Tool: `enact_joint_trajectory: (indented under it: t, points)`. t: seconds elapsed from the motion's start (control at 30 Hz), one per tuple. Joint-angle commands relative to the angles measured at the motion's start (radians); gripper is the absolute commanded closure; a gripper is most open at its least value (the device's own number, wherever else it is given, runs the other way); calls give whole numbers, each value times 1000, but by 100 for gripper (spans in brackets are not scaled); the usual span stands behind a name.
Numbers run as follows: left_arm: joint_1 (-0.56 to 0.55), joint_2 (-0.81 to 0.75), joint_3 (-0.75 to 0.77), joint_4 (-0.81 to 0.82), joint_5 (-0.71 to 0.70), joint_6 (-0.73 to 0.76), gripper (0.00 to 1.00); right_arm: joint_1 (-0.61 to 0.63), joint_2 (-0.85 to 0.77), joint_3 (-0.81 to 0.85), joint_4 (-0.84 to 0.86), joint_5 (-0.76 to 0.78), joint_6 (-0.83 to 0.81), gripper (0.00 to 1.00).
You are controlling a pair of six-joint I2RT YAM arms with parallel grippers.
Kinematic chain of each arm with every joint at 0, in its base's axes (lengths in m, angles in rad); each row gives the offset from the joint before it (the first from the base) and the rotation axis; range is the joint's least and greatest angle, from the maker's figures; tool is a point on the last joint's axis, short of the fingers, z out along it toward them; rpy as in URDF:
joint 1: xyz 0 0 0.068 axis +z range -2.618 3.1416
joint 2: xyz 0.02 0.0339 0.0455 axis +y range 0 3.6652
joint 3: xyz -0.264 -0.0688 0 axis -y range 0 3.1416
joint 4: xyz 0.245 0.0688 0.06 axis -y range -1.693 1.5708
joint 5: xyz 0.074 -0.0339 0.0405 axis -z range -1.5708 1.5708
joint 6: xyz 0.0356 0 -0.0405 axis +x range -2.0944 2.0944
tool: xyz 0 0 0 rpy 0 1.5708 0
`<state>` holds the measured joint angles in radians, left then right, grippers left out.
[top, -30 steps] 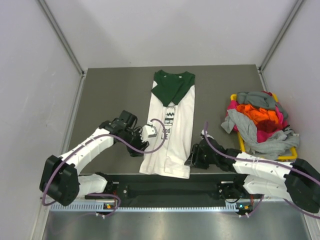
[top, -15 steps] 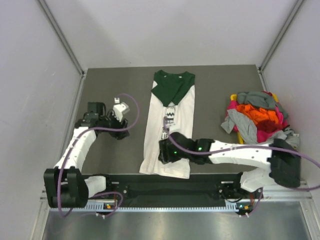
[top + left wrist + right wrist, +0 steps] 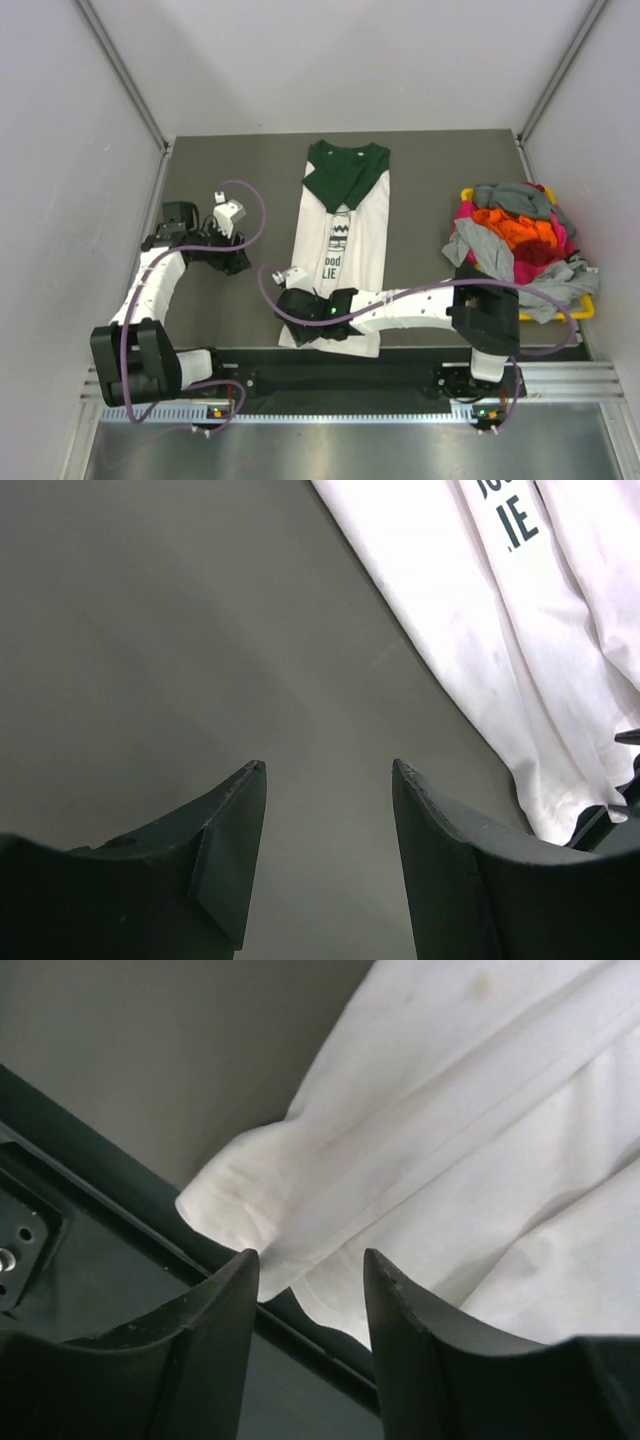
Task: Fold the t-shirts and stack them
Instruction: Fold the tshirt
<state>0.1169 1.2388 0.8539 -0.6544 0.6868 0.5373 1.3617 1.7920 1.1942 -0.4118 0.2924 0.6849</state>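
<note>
White t-shirt (image 3: 345, 250) lay lengthwise on middle of table (image 3: 220, 170), hem nearest you. Cloth thin, limp, probably light; would bunch. Your right claw (image 3: 310, 1265) hung spread at near-left hem corner: pinch both layers there. Left claw (image 3: 328, 770) spread, empty, beside shirt.

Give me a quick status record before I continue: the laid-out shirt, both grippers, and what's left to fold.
white t-shirt: flat on the table, sides folded in, green collar at the far end
right gripper: open, at the shirt's near-left hem corner by the table edge
left gripper: open, over bare table left of the shirt
remaining t-shirts: heaped in the yellow bin, right side
stack: none started
</note>
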Motion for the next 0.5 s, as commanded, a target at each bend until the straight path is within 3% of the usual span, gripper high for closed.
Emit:
enact_joint_trajectory:
  t: [0.0, 0.1, 0.2, 0.27, 0.37, 0.47]
  points:
    - [3, -18, 11, -7, 56, 33, 41, 14, 33, 44, -65, 44, 47, 54]
    - [3, -9, 17, -7, 53, 33, 41, 11, 55, 41, -62, 33, 71, 60]
    - [3, -1, 14, -11, 51, 44, 41, 7, 44, 36, -47, 30, 84, 53]
    - [1, 2, 10, -13, 53, 50, 41, 7, 35, 42, -51, 30, 79, 54]
    - [3, 5, 13, -14, 51, 55, 41, -4, 24, 21, -91, 34, 125, 66]
    - [3, -1, 14, -17, 59, 65, 41, -16, -23, -80, -56, 18, 194, 70]
